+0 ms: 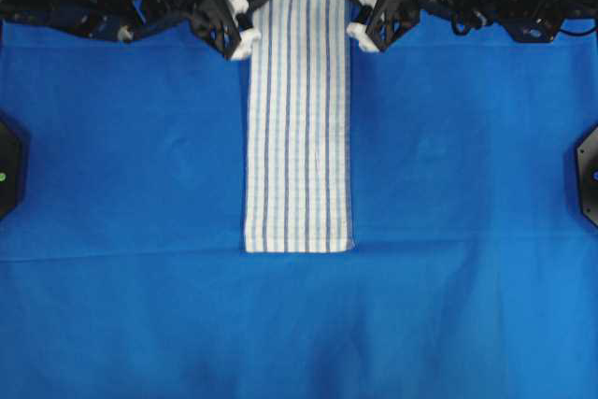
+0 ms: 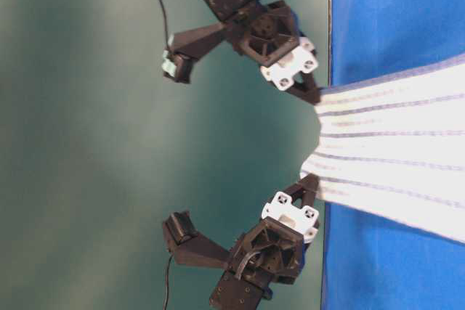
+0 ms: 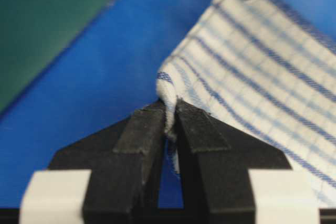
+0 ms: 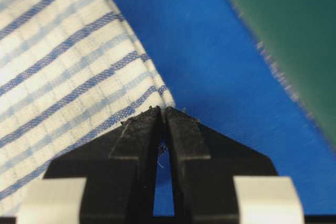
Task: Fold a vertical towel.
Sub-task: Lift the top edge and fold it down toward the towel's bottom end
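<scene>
Overhead view shows one big blue sheet (image 1: 140,184) spread over the whole work surface, creased straight across near the towel's lower end. Two dark rounded fixtures sit at its side edges, one at the left (image 1: 7,167) and one at the right (image 1: 589,175). Beyond the sheet's far border, the table-level view has only a plain green backdrop (image 2: 87,143). Nothing lies between the arms and the cloth.

Counting up: one towel (image 1: 299,119), two grippers, one sheet, two side fixtures.

The towel sits in the middle of the sheet, its long axis running from the far edge, where the arms are, down toward the near side, stripes going the same lengthwise way. Its near end lies flat and square; the far end is drawn in between the two grippers.

At the far left corner the left gripper (image 1: 245,25) has its jaws pressed together on the cloth; a small bunch of fabric pokes up between the pads (image 3: 147,135). The right gripper (image 1: 360,18) pinches the far right corner likewise, pads (image 4: 139,129) closed on the hem.
</scene>
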Robot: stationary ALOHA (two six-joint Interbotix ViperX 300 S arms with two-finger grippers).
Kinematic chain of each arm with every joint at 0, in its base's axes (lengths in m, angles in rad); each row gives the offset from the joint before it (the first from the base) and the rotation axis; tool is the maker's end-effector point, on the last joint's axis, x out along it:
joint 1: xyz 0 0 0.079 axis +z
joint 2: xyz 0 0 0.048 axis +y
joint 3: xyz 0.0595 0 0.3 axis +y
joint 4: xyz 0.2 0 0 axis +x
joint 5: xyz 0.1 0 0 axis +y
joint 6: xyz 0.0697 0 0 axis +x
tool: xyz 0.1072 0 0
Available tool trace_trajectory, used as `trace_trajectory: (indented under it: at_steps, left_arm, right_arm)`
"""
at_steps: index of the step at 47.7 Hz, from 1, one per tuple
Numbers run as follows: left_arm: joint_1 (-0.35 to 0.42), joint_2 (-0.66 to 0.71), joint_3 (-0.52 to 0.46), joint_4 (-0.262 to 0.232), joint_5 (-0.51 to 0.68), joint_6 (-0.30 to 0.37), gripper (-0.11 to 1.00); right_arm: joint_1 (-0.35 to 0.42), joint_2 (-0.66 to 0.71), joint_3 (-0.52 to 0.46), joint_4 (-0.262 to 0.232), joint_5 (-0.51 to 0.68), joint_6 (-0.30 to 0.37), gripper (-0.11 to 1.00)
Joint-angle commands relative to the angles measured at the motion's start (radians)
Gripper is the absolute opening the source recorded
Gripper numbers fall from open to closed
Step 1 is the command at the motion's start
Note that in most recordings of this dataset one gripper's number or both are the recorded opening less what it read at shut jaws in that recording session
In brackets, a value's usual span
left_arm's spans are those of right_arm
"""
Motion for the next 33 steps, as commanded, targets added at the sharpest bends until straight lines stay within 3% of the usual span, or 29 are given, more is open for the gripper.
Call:
trace_trajectory:
  at_steps: [1, 18, 33]
  left_arm:
    - [0.020, -0.029, -0.021, -0.002, -0.002, 0.002, 0.04]
    - [-0.006, -0.081, -0.002, -0.002, 0.002, 0.000, 0.04]
    - [-0.110, -0.259, 0.117, -0.002, 0.003, 0.003, 0.04]
  right_arm:
    - [-0.008, -0.041, -0.015, -0.002, -0.002, -0.012, 0.06]
    - [0.003, -0.089, -0.020, -0.002, 0.043, -0.020, 0.06]
    - [0.110, -0.299, 0.066, -0.003, 0.135, -0.021, 0.06]
